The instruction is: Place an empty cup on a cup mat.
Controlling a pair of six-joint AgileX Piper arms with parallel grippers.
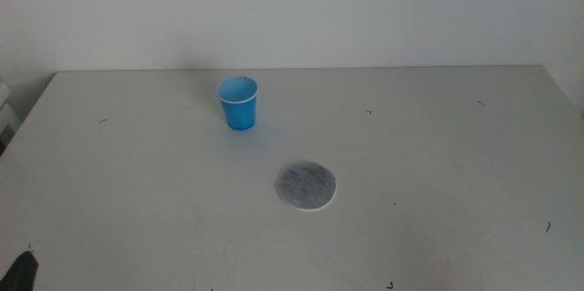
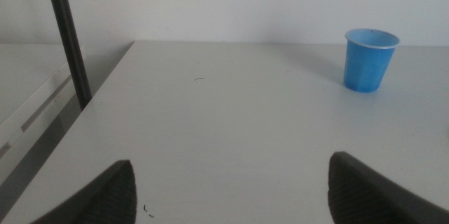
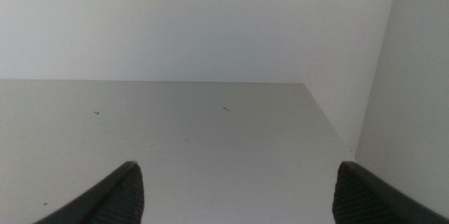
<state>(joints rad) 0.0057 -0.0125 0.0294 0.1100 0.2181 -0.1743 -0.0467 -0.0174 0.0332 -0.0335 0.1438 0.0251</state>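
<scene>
Left gripper [image 2: 231, 189] is hanging low over the table's [image 1: 438, 154] left side with its jaws spread wide and nothing between them; only a dark tip is peeking into the middle view at the bottom-left corner. Right gripper [image 3: 235, 192] is doing the same on the far right side – jaws wide apart, holding nothing, just bare tabletop and wall ahead of it. The cup [image 1: 237, 102] is standing upright toward the back of the table, left of centre, empty. The mat [image 1: 307, 186] is lying flat nearer the front and a bit to the right – the two are apart, not touching.
</scene>
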